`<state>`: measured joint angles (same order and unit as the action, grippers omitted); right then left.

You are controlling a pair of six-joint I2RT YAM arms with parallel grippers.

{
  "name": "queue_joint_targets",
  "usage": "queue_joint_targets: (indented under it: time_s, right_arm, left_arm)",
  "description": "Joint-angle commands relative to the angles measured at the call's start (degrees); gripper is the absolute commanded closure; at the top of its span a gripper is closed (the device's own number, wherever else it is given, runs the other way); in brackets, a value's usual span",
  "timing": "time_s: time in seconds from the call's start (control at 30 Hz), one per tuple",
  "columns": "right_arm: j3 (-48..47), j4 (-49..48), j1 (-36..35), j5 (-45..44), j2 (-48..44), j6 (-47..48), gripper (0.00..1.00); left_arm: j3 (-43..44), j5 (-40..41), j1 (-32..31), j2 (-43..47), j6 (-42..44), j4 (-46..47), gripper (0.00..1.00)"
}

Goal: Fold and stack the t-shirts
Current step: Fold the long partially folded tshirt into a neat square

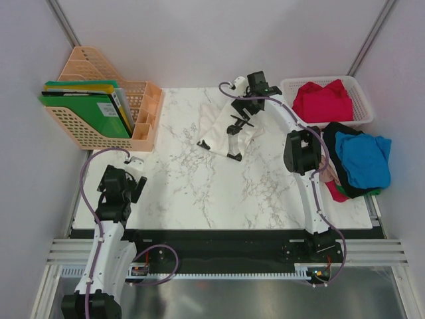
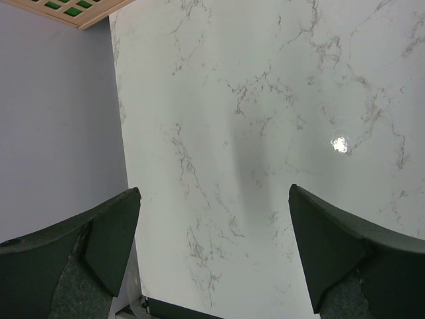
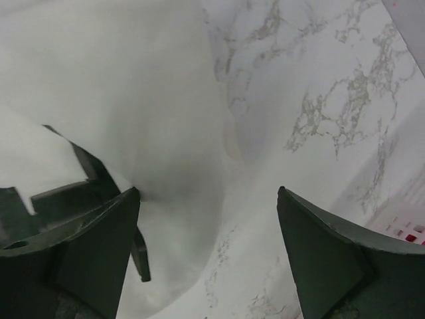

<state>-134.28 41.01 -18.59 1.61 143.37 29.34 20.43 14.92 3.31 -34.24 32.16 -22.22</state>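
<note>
Marble-veined counter (image 1: 192, 193), glossy; plain grey walls (image 1: 199, 40) around. Near left: left hand (image 2: 214, 193) over bare stone, fingers wide, holding nothing. Right edge: bright blue t-shirt (image 1: 362, 159) crumpled on black t-shirt (image 1: 332, 129). Beyond centre: white t-shirt (image 1: 216, 126), soft, rumpled, lying on counter; right hand (image 3: 209, 193) over it, jaws wide, cloth against one finger, unclamped. Far right: red t-shirt (image 1: 322, 100) bunched in white mesh basket (image 1: 358, 85).

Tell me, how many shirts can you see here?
5: a white cloth shirt on the marble table; a red shirt in the white mesh basket; a bright blue shirt, a black shirt and a pinkish-red shirt piled at the table's right edge. More may hide underneath.
</note>
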Motion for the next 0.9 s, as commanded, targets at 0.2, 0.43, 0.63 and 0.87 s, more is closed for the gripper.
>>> queue_joint_targets:
  time_s: [0.2, 0.43, 0.63, 0.87]
  right_arm:
    - [6.12, -4.01, 1.89, 4.18, -5.72, -0.43, 0.17]
    - [26.32, -13.93, -0.92, -0.78, -21.80, 2.20, 0.02]
    - [37.59, -17.02, -4.61, -6.70, -34.29, -0.60, 0.02]
    - [34.55, -1.75, -5.49, 10.93, -37.82, -11.75, 0.02]
  left_arm:
    - [0.14, 0.46, 0.29, -0.48, -1.14, 1.48, 0.00]
    - [0.05, 0.11, 0.21, -0.83, -1.14, 1.48, 0.00]
    - [0.14, -0.24, 0.29, -0.83, -1.14, 1.48, 0.00]
    - [0.14, -0.59, 0.21, -0.39, -1.14, 1.56, 0.00]
